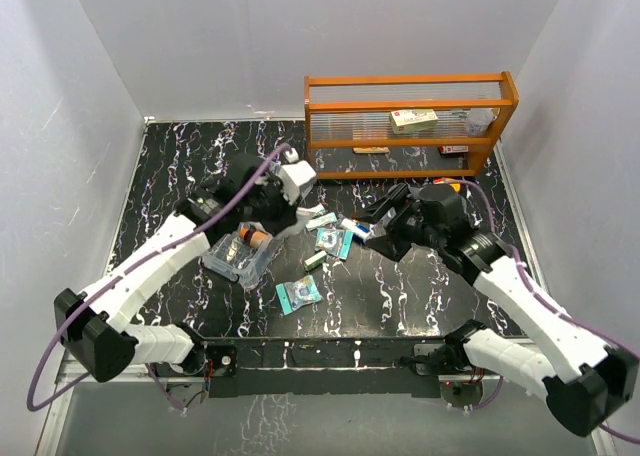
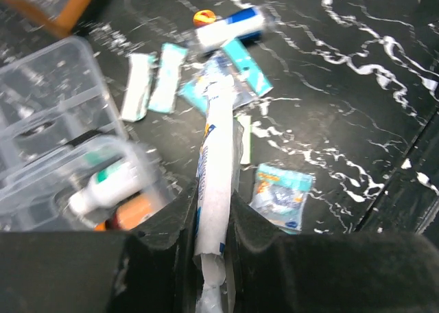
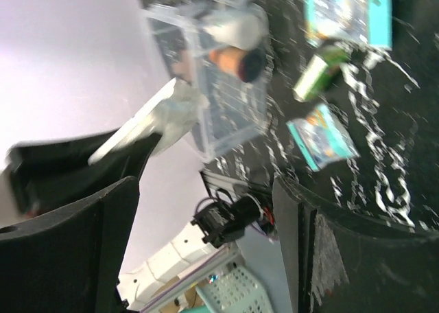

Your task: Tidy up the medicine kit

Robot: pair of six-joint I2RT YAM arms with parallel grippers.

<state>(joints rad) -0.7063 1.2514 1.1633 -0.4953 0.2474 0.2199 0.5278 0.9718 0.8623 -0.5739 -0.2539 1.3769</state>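
The clear medicine kit [image 1: 232,261] lies open at the table's left middle, with an orange bottle [image 1: 255,239] and a white bottle inside. My left gripper [image 1: 287,216] hangs just right of it, shut on a long white packet [image 2: 214,141]; the gripper also shows in the left wrist view [image 2: 211,198], with the kit [image 2: 48,114] to its left. Teal packets [image 1: 333,239], a small green box [image 1: 316,261] and another teal packet [image 1: 298,294] lie loose on the table. My right gripper [image 1: 373,226] is open and empty, just right of the loose packets, with its fingers [image 3: 68,237] wide apart.
An orange wooden rack [image 1: 410,81] with a ribbed clear panel stands at the back right, holding small boxes. A white and blue tube [image 2: 230,26] lies beyond the packets. White walls close in the table at both sides and at the back.
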